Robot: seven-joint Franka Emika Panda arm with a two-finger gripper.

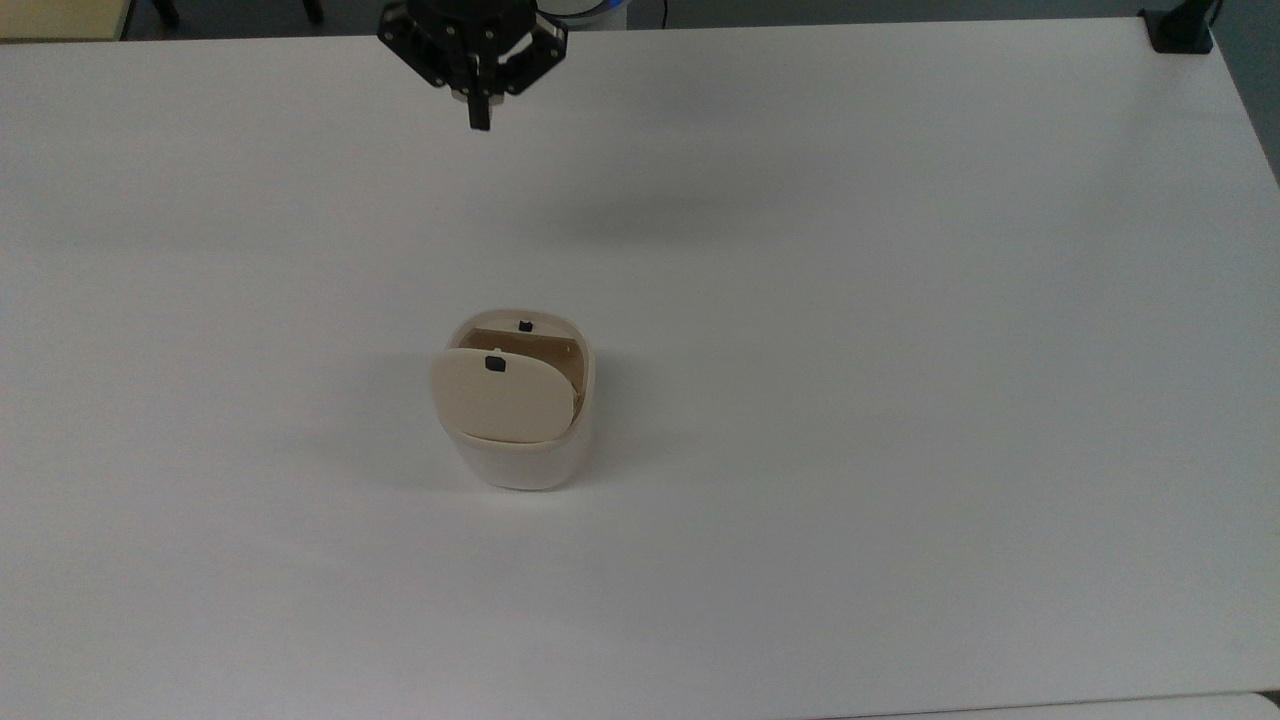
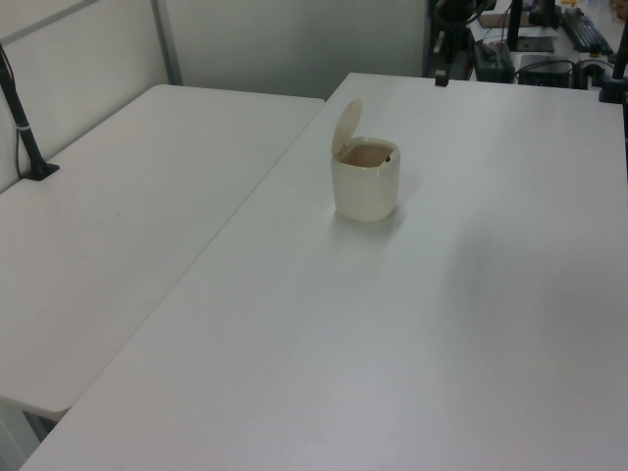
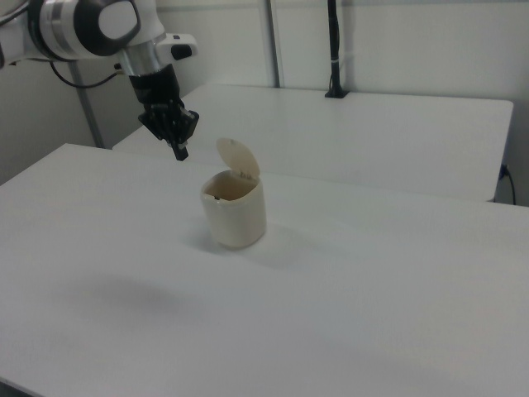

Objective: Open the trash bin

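The cream-beige trash bin [image 1: 517, 462] [image 2: 365, 188] [image 3: 235, 215] stands near the middle of the white table [image 1: 900, 400]. Its hinged lid [image 1: 500, 398] [image 2: 346, 122] [image 3: 239, 157] is swung up, showing the brown inside and a small black catch on the lid's face. My gripper [image 1: 479, 122] [image 3: 180, 152] hangs in the air well away from the bin, near the table's far edge in the top view and up to the bin's left in the right view. Its fingers are shut, with nothing between them.
A black clamp [image 1: 1180, 30] sits at the table's far right corner in the top view. A second white table [image 2: 118, 216] adjoins this one, with a black pole [image 2: 22, 118] [image 3: 333, 50] clamped to its edge.
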